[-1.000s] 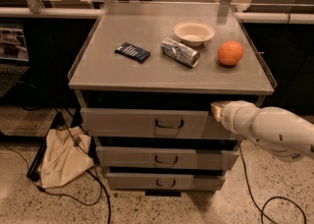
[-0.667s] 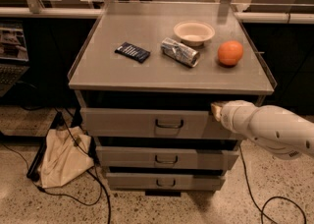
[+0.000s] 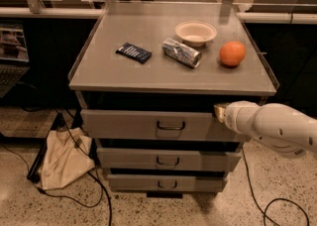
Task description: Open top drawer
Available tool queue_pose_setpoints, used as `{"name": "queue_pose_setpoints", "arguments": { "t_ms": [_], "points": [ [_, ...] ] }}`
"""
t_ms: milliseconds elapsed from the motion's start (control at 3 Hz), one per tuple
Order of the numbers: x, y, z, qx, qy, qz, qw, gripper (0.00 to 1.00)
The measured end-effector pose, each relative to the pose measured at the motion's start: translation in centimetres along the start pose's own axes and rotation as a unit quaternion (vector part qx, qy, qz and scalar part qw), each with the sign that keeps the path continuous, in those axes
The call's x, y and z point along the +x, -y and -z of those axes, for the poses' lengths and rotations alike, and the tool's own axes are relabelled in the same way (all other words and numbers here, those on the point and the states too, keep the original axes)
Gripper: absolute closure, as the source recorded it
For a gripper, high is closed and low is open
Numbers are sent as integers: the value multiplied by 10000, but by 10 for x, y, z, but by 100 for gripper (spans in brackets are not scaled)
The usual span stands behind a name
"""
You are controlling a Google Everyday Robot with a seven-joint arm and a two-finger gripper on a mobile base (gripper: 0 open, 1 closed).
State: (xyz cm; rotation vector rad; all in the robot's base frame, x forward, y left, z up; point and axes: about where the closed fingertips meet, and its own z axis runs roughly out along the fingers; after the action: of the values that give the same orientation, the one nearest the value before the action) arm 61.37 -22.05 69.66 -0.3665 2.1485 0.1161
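We see the top drawer (image 3: 129, 123) under the grey cabinet top (image 3: 109, 74), its dark loop handle (image 3: 171, 126) mid-front and a dark gap along its upper edge; the gripper (image 3: 221, 111) sits at the drawer's upper right corner, and we cannot tell whether it is closed on anything. Above the drawer lie a dark blue packet (image 3: 133, 52) whose pale print we cannot read, a silver can (image 3: 182, 52), a white bowl (image 3: 196, 32) and an orange (image 3: 232, 53); to its lower left a beige cloth bag (image 3: 62, 158) slumps on the floor.
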Motion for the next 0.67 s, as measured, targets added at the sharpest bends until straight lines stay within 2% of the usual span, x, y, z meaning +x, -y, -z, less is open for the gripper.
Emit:
{"name": "queue_pose_setpoints", "arguments": {
  "t_ms": [333, 667],
  "points": [
    [10, 4, 9, -12, -181, -67, 9998, 100],
    [8, 4, 11, -18, -189, -79, 9998, 100]
  ]
}}
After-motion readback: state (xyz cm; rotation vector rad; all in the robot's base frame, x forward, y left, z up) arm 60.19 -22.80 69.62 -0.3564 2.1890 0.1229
